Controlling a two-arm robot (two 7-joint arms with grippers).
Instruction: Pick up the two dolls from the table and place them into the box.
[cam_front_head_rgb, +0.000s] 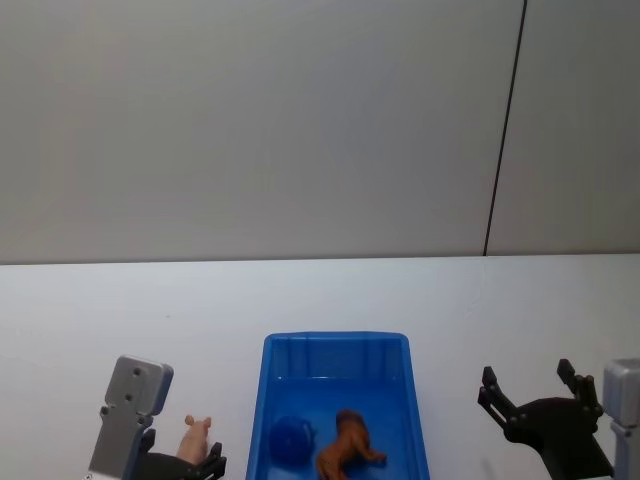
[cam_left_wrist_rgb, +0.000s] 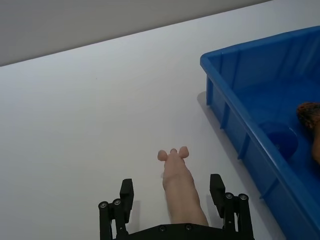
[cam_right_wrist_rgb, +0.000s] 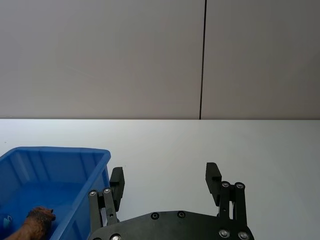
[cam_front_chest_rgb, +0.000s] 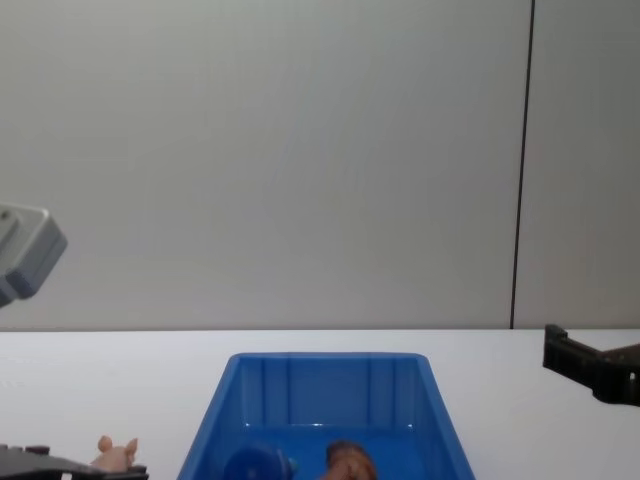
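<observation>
While left claw (cam_left_wrist_rgb: 173, 200) gapes wide, pink doll (cam_left_wrist_rgb: 177, 180) lies between fingers, untouched.

Open table on three sides, box crowding the near edge

The table (cam_front_head_rgb: 320, 300) lies bare toward its far edge and both side edges, so passage there is free. The blue box (cam_front_head_rgb: 336, 343) stands mid-table at the near edge, its walls blocking low passes. The pink doll (cam_left_wrist_rgb: 177, 177) lies left of it between the left gripper's (cam_left_wrist_rgb: 172, 192) spread fingers, seemingly untouched.
</observation>
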